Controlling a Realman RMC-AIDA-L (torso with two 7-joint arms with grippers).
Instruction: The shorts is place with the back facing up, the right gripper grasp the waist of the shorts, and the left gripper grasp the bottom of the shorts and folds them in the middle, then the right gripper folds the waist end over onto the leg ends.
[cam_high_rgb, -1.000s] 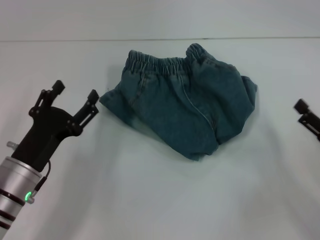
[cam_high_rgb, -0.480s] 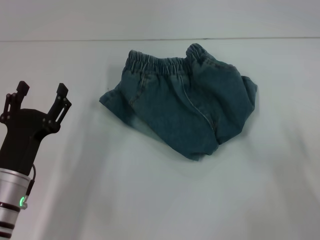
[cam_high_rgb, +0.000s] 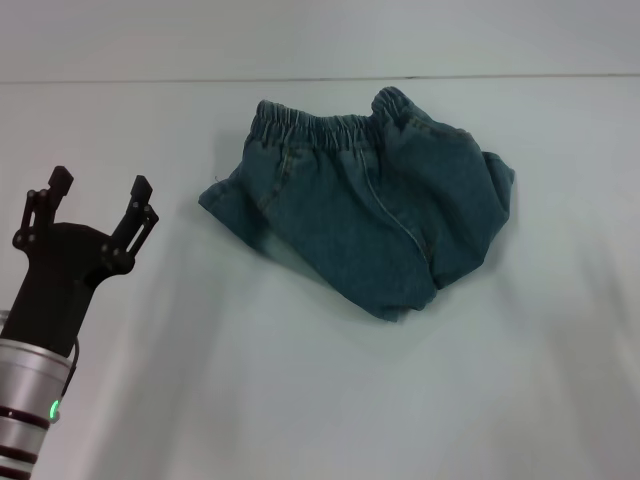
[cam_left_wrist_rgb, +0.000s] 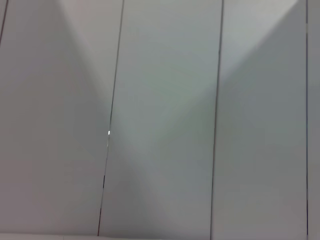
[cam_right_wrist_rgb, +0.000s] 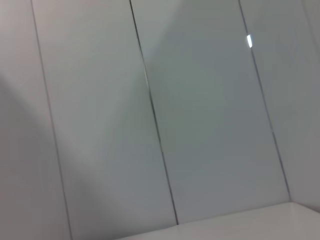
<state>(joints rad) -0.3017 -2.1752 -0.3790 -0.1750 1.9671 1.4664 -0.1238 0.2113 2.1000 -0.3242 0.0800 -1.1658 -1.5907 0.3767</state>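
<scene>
One hand in view: left hand (cam_high_rgb: 98, 196) is hovering wide open, empty, well apart from shorts (cam_high_rgb: 365, 215). Shorts lying folded on desk (cam_high_rgb: 300, 400); task looking done, nxt just parking arms.

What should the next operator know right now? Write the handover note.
Left gripper: open, empty, above the table to the left of the shorts, not touching them.
Right gripper: out of view.
Shorts: folded in a loose bundle on the table, waist along the far edge.
Done: both folds appear made.
Left: probably only parking the arms; the bundle looks untidy and may want a check.
</scene>
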